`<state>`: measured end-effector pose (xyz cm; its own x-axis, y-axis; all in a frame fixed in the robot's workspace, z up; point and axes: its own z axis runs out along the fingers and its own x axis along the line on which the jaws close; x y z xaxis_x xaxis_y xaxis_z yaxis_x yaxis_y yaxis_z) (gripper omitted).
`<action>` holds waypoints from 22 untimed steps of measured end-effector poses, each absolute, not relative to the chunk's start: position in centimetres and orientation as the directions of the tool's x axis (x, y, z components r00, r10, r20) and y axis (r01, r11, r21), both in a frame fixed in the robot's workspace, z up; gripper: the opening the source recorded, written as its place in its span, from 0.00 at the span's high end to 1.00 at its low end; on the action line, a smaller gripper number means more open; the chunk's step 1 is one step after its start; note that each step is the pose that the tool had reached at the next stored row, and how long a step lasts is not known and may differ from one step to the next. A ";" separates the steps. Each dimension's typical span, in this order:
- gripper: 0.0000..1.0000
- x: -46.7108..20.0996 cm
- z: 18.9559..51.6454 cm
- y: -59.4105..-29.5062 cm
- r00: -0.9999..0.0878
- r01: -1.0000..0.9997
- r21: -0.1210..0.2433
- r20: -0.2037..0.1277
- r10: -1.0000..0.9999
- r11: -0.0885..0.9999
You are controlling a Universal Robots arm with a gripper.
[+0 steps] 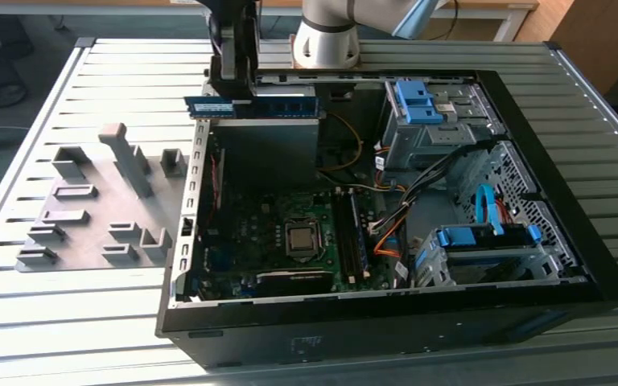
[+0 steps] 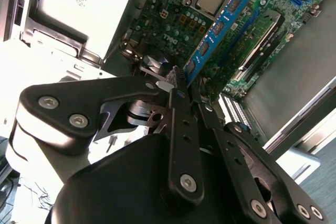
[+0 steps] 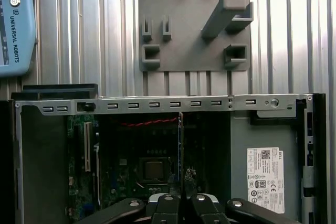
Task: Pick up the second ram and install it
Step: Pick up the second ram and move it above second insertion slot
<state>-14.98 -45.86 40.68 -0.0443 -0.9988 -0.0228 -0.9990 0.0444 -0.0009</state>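
Observation:
In the exterior view the second ram (image 1: 271, 107), a thin blue board with black chips, hangs level over the back edge of the open computer case (image 1: 395, 322). My gripper (image 1: 234, 95) is shut on it near its middle. In the second wrist view the second ram (image 2: 220, 24) sticks out from between the black fingers (image 2: 178, 98) above the motherboard (image 2: 173, 19). Seen edge-on in the first wrist view, the second ram (image 3: 180, 150) is a thin line rising from the gripper (image 3: 179, 202). The memory slots (image 1: 352, 233) lie beside the processor (image 1: 302, 237).
A grey holder tray (image 1: 94, 217) lies on the slatted table at the exterior view's left, also in the first wrist view (image 3: 194, 30). Light-blue drive brackets (image 1: 417, 100) and cables (image 1: 389, 241) fill the case's other side. A pendant (image 3: 16, 24) lies beside the tray.

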 end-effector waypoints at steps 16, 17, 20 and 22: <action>0.85 -14.4 40.7 -45.9 -0.044 -0.999 -0.001 -0.023 -0.999 0.044; 0.85 -14.4 40.7 -45.9 -0.044 -0.999 -0.001 -0.023 -0.999 0.044; 0.85 -14.3 40.7 -45.9 -0.044 -0.999 -0.001 -0.023 -0.999 0.044; 0.85 -14.2 40.7 -45.9 -0.044 -0.999 -0.001 -0.023 -0.999 0.044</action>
